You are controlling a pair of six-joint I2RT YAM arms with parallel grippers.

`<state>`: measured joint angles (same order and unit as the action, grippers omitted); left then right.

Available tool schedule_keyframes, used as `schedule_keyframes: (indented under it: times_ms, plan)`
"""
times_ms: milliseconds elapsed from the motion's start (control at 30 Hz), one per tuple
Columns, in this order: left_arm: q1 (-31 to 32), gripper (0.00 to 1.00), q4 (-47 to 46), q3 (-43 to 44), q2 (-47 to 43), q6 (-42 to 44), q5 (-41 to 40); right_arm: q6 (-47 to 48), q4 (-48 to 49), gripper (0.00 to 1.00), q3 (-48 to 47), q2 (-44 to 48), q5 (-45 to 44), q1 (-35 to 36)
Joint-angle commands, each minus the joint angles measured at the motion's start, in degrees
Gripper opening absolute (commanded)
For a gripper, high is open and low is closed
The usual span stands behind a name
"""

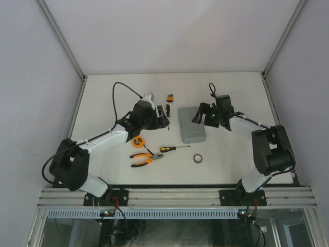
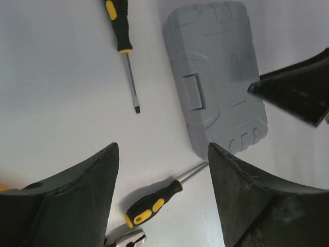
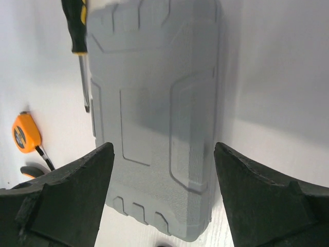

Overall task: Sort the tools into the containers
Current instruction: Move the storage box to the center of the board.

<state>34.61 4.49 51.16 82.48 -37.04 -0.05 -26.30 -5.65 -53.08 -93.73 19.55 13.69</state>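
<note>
Tools lie loose on the white table (image 1: 103, 92), none of them in the grey case (image 1: 192, 126); the case sits shut, lid down, right of the table's middle, with its long side running from near to far.

Left of the case's near end lies a screwdriver (image 1: 172, 148), handle to the left and tip to the right; further left and nearer are the orange-handled pliers (image 1: 146, 158), and just beyond them the round orange tape measure (image 1: 138, 141). A small black ring (image 1: 198, 158) lies on the near side of the case, apart from it; a tiny orange-and-black block (image 1: 170, 96) sits beyond the case's far left corner. A second screwdriver (image 2: 119, 31) lies just left of the case's far end, close beside the left arm's fingers in the overhead view.

The left gripper (image 2: 163, 152) hangs above the table just left of the case, jaws spread wide and holding nothing; through the gap its wrist view shows bare table and the shaft of the near screwdriver.

The right gripper (image 3: 163, 149) is over the far right part of the case, jaws also spread wide with nothing between them but the lid below; whether its fingers touch the case I cannot tell.
</note>
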Motion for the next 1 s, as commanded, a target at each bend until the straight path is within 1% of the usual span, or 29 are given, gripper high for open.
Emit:
schedule_keyframes:
  times_ms: [0, 133, 267, 533, 700, 967]
  plan:
    - [2.3, 0.73, -0.4, 8.2, 6.1, -1.2, -2.1, -1.9, 3.0, 0.78, 2.1, 1.4, -2.7, 1.7]
    - [3.8, 0.71, 2.6, 13.5, 11.4, -1.0, -3.8, -1.7, 4.0, 0.77, 2.1, 0.1, -3.0, 1.6]
    - [4.2, 0.69, 3.1, 16.2, 14.6, -1.0, -3.6, -1.3, 4.4, 0.75, 2.1, -1.5, -2.5, 1.5]
    - [4.6, 0.66, 4.7, 18.3, 18.3, -0.9, -4.5, -1.5, 4.1, 0.74, 2.9, -3.2, -3.5, 1.6]
    - [4.6, 0.62, 5.9, 21.9, 21.2, -0.6, -4.0, -1.5, 4.0, 0.73, 3.3, -3.5, -4.0, 1.6]
    - [5.0, 0.6, 6.7, 24.6, 24.3, -0.2, -3.9, -1.5, 3.6, 0.69, 3.4, -3.9, -4.3, 1.6]
